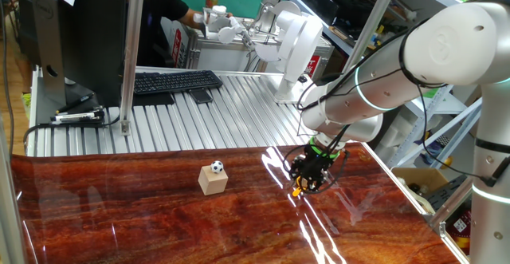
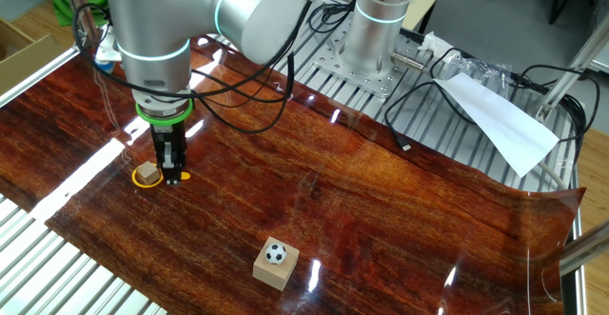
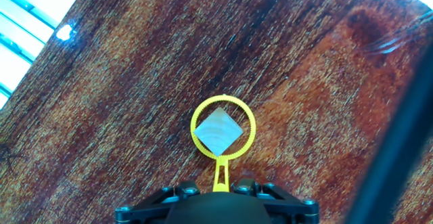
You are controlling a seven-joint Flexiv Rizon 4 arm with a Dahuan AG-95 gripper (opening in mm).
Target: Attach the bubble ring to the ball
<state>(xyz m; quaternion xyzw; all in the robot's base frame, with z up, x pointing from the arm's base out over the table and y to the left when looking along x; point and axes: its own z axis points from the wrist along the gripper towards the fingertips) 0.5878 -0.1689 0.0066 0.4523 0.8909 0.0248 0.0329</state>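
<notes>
The bubble ring is a yellow loop with a short stem, lying around a small tan cube on the wood table. Its stem runs back between the fingers of my gripper, which is partly open. In the fixed views the gripper stands upright with its tips down at the table, the ring and its cube right beside it. The ball, black and white, rests on top of a second tan cube well away from the gripper, which also shows in the first fixed view as ball and gripper.
The glossy wood top ends at a ribbed metal bench with a keyboard and monitor. A white paper and cables lie past the table's far side. A person sits behind the bench.
</notes>
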